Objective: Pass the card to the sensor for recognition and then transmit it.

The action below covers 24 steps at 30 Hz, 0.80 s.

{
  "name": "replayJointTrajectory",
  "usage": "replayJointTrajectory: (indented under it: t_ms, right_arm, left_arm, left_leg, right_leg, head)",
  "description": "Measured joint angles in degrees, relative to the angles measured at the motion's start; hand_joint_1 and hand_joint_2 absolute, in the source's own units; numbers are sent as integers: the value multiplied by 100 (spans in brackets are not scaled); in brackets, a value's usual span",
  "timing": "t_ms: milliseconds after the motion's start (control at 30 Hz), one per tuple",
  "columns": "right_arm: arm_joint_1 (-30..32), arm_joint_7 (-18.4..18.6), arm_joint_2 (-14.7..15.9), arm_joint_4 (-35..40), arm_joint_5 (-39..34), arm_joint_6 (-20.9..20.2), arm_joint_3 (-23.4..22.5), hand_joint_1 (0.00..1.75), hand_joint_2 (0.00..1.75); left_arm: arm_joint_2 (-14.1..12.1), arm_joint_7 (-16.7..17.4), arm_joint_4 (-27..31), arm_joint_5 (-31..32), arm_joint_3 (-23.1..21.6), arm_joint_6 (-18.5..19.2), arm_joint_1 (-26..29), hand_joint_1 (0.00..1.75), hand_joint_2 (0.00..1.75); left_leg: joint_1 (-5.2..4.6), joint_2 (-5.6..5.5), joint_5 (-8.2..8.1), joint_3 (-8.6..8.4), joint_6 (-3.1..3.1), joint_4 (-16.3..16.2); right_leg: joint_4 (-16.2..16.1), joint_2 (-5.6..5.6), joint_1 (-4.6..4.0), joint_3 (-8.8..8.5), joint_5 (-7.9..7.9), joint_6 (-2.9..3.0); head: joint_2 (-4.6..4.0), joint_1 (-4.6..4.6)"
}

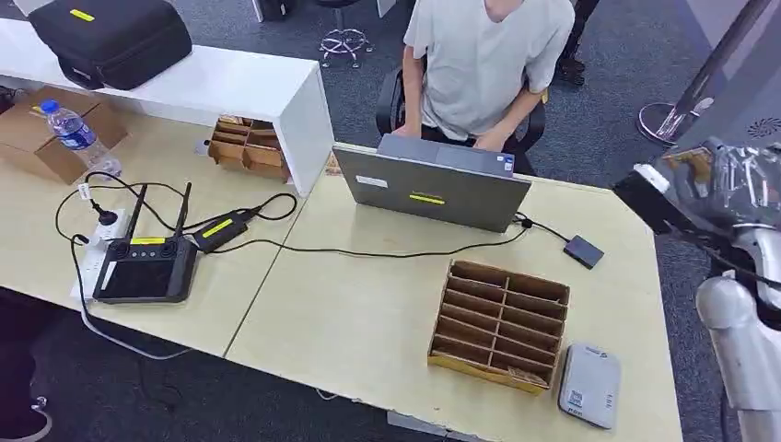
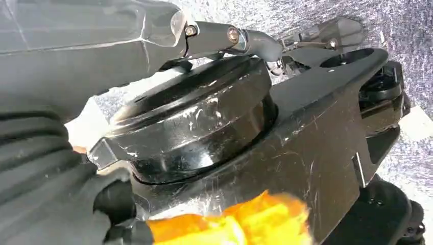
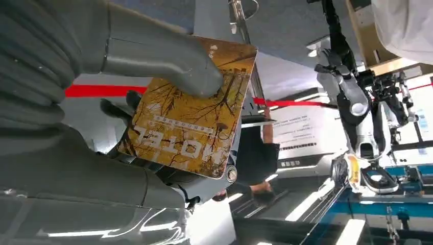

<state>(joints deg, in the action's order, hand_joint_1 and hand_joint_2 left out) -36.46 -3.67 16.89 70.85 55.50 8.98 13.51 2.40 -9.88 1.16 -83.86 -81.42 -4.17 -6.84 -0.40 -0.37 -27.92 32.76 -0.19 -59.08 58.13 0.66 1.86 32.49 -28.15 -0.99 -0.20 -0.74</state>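
Right hand [image 3: 127,122] raised off the beige table's [image 1: 350,322] right end, silver arm bent upward — thick grey thumb [image 3: 168,61] pressed on the face of a yellow-brown printed hotel card [image 3: 191,109], darker fingers behind it, card held flat. Left hand [image 2: 56,168] hanging low, fingers' state impossible to tell. Grey rounded card sensor [image 1: 589,384] lying beside the slotted cardboard tray [image 1: 502,322].

Card [image 3: 191,120]: glossy printed plastic; right hand [image 3: 102,97]: matt grey plastic. Slotted tray [image 1: 499,324]: brown cardboard; table [image 1: 350,313]: smooth pale wood.
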Motion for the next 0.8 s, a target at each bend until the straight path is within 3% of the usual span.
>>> replayJointTrajectory:
  t_ms: [200,500,800]
  right_arm:
    - [1266,-228,123,1055,-186,193,-591,175,175]
    - [1998,-324,162,1843,-154,249,-899,175,175]
    - [3475,-484,-24,3105,402,1255,-917,175,175]
  left_arm:
    - [7,-57,0,-136,0,-7,21,0,0]
    - [11,-57,0,-201,0,-11,27,0,0]
    - [37,-48,-2,-271,2,-28,46,0,0]
  left_leg:
    - [-1,5,-6,2,8,3]
    - [-1,8,-3,0,5,3]
    - [-2,6,-14,3,8,6]
  right_leg:
    - [1,-5,0,3,-1,0]
    - [1,-5,0,1,0,0]
    - [0,-5,1,3,-11,-4]
  head:
    - [0,-2]
    - [0,-2]
    - [0,-2]
